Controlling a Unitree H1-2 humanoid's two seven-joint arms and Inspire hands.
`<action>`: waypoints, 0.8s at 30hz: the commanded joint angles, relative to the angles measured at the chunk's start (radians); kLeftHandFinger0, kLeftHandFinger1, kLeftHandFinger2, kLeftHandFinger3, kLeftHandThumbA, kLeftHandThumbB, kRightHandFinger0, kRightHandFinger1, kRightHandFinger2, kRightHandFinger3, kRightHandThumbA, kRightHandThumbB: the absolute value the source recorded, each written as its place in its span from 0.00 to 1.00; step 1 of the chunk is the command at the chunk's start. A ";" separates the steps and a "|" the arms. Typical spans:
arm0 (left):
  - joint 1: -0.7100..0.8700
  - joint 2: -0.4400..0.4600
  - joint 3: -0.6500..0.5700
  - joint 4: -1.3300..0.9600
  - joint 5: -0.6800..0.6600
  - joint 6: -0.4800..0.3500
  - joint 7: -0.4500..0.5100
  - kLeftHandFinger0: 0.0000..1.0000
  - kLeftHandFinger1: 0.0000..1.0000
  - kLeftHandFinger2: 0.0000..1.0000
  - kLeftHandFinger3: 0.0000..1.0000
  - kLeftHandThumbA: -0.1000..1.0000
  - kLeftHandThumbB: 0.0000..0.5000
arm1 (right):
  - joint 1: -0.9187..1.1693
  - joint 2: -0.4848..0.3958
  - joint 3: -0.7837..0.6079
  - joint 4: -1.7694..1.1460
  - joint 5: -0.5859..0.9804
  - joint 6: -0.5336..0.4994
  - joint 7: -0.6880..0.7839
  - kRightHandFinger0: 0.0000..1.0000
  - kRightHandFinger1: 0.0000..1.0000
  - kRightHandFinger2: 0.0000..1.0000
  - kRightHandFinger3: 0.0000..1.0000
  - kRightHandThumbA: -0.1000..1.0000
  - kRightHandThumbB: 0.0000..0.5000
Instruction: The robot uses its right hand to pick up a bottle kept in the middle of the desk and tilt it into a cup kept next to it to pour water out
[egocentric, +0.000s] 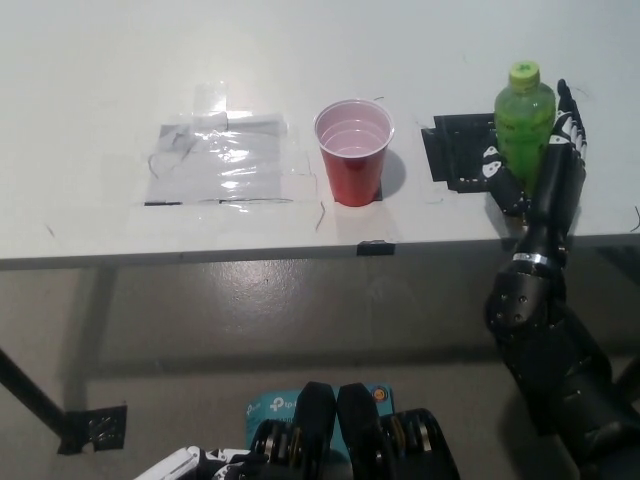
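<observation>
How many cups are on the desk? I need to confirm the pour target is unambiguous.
1. The red cup stands upright near the desk's middle, left of the green bottle. None appears hidden.

White desk with four things on it

We see a white desk (120, 60) carrying a clear plastic sheet (225, 160) taped flat at its left, a red cup (354, 152) upright near the front edge, a black square mat (462, 152) just right of the cup, and a green bottle (524, 125) standing upright at the mat's right side.
</observation>
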 joint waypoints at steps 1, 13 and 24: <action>0.002 0.013 0.012 -0.025 -0.001 -0.039 -0.006 0.87 0.90 0.87 1.00 1.00 0.96 | -0.056 -0.002 -0.027 -0.033 0.021 0.195 0.129 1.00 1.00 1.00 1.00 0.97 1.00; 0.004 0.011 0.016 -0.026 -0.002 -0.040 -0.003 0.86 0.89 0.86 1.00 1.00 0.94 | -0.011 -0.028 -0.033 -0.141 0.015 0.337 0.267 1.00 1.00 1.00 1.00 1.00 1.00; 0.033 0.009 0.021 -0.027 0.009 -0.047 0.007 0.84 0.88 0.86 1.00 1.00 0.98 | 0.074 -0.030 -0.044 -0.281 -0.019 0.376 0.284 1.00 1.00 1.00 1.00 1.00 1.00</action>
